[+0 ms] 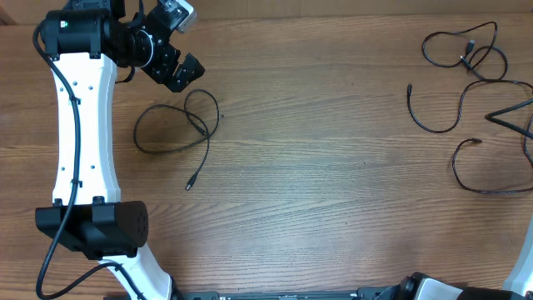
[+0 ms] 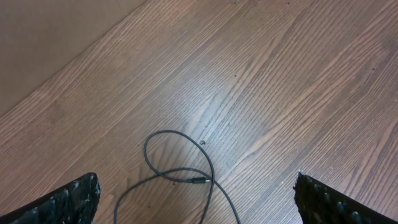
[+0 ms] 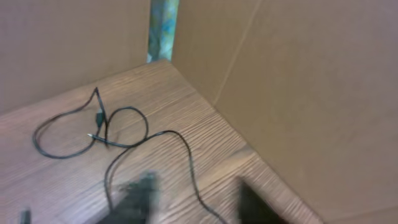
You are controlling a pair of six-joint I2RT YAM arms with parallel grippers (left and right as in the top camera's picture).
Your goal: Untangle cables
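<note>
One thin black cable lies in a loose loop at the left, its plug end pointing toward the front. My left gripper hovers just behind this loop, open and empty. In the left wrist view its fingers are spread wide over the cable loop. Several more black cables lie in loose loops at the far right. My right gripper is blurred, open and empty, and a cable strand runs between its fingers. It does not show in the overhead view.
Brown cardboard walls close off the table's far right corner, near the right-hand cables. The left arm's white link and black base stand along the left edge. A wall edge shows behind the left loop.
</note>
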